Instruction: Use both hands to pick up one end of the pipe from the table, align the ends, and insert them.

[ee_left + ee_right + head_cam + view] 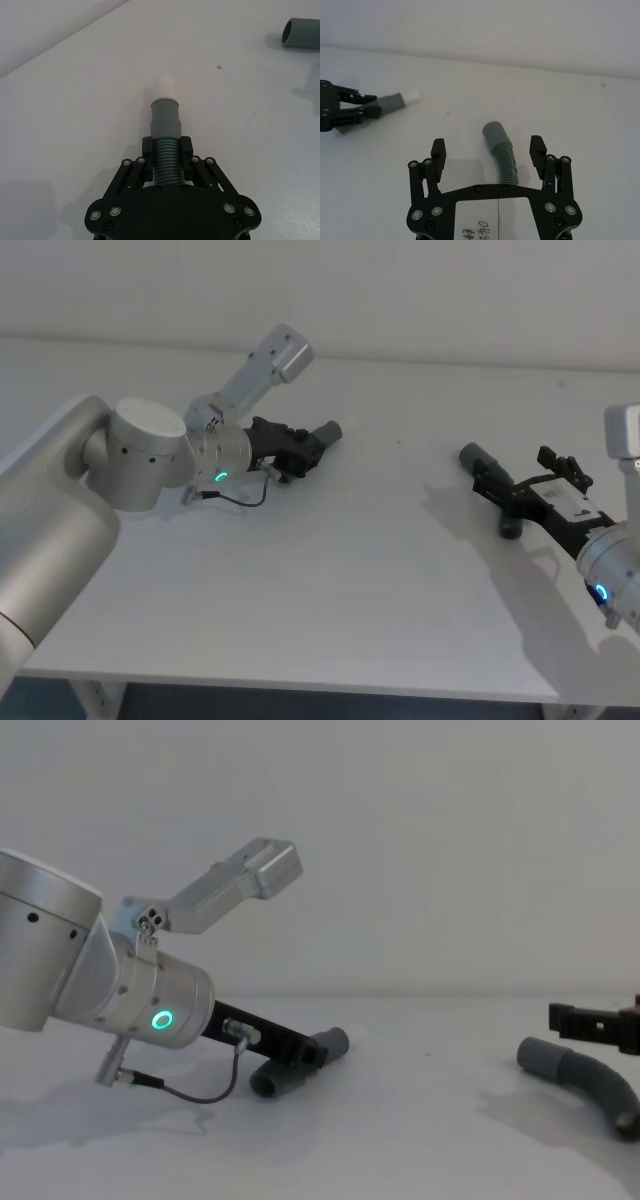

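Grey ribbed hose, head view: the left end effector (303,448) is clenched on the left hose piece (322,435) near the bench's (350,580) middle, toward the back. The right end effector (520,490), released, straddles the right hose piece (478,460). Left wrist view: its fingers (186,147) pinch the ribs behind the white spigot (165,86). Right wrist view: the jaws stand wide either side of the piece. Chest view: the pieces sit well apart. Pick-up looks half done; next the right must close, lift, then bring the empty open cuff (300,33) to the spigot.
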Controlling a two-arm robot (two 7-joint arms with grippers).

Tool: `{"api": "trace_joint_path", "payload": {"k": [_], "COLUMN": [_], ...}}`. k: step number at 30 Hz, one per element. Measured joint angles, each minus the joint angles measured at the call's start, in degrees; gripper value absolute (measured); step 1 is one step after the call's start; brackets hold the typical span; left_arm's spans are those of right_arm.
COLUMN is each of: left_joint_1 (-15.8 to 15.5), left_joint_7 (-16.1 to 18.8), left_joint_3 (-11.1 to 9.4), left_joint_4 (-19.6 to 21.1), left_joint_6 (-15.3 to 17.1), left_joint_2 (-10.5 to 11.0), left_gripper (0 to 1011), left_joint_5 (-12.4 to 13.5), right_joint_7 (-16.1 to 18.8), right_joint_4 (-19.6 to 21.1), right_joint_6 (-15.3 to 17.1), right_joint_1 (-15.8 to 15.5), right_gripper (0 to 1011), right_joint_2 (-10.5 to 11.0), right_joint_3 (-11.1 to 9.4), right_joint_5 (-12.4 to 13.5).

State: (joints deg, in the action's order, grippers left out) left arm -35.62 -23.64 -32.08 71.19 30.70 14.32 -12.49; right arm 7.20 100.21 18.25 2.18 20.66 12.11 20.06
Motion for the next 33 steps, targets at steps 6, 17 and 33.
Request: {"api": "trace_joint_path", "payload": {"k": [6, 17, 33], "left_joint_1": [0.00, 0.00, 0.00], "left_joint_7": [0.00, 0.00, 0.00], "left_joint_3": [0.00, 0.00, 0.00], "left_joint_4": [0.00, 0.00, 0.00], "left_joint_6": [0.00, 0.00, 0.00], "left_joint_2": [0.00, 0.00, 0.00], "left_gripper": [313, 313, 313], "left_joint_5": [0.01, 0.00, 0.00], "right_joint_7": [-0.80, -1.23, -0.26], "right_joint_4": [-1.25, -3.68, -7.55], "right_joint_6": [2.32, 4.57, 7.00], "right_joint_1": [0.82, 2.45, 5.49], "right_gripper": [1000, 1000, 1000], "right_joint_2": [-0.87, -2.11, -3.23], "right_joint_3": [-0.25, -0.25, 0.02], "right_joint_5": [0.11, 0.12, -0.11]}}
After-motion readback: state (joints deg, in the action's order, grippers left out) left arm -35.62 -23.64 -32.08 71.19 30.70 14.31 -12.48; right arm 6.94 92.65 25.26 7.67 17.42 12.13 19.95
